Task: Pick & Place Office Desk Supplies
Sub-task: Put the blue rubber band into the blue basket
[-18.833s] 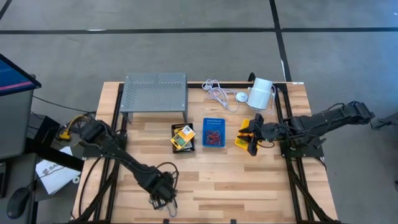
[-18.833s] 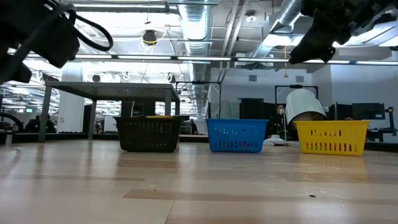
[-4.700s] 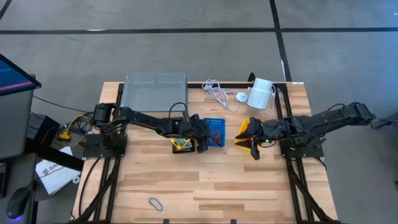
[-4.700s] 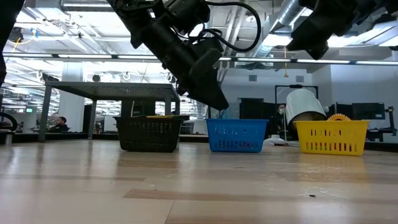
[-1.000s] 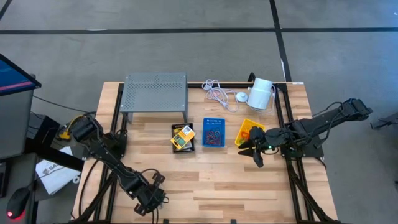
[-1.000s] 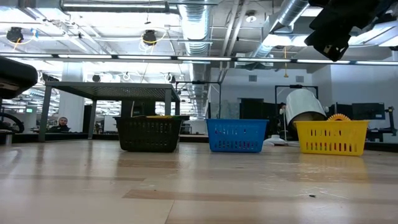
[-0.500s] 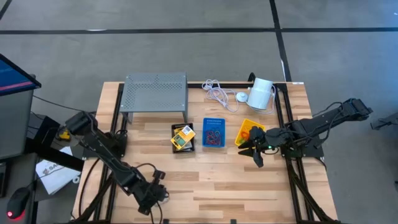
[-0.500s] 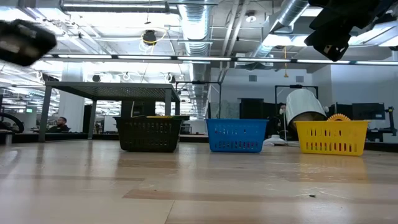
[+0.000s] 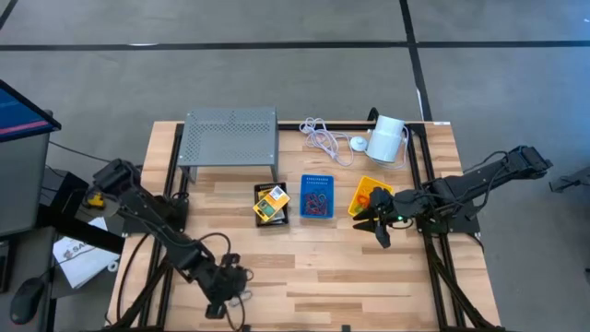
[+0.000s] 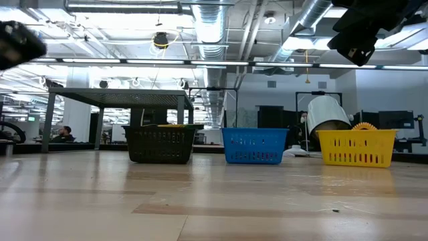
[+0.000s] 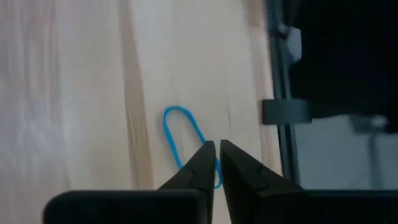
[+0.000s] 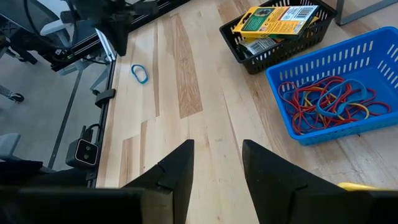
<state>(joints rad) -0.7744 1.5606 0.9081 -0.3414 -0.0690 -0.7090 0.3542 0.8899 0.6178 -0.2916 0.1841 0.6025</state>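
Observation:
A blue loop (image 11: 183,140) lies flat on the wood near the table's near left corner, also seen in the right wrist view (image 12: 138,73). My left gripper (image 9: 222,288) hangs shut just above it, its fingertips (image 11: 208,154) over one end of the loop. My right gripper (image 12: 217,146) hovers open beside the yellow bin (image 9: 368,195). The black bin (image 9: 271,204) holds yellow card packets (image 12: 278,20). The blue bin (image 9: 317,196) holds many coloured loops (image 12: 326,99). All three bins stand in a row at mid-table.
A grey perforated shelf (image 9: 230,136) stands at the back left, with a coiled white cable (image 9: 323,138) and a white cylinder (image 9: 387,138) at the back right. Bare wood (image 9: 323,267) stretches between the bins and the near edge.
My left gripper has risen from the table near the near left corner and rolled about its own axis, and has closed. The blue loop stays flat on the wood.

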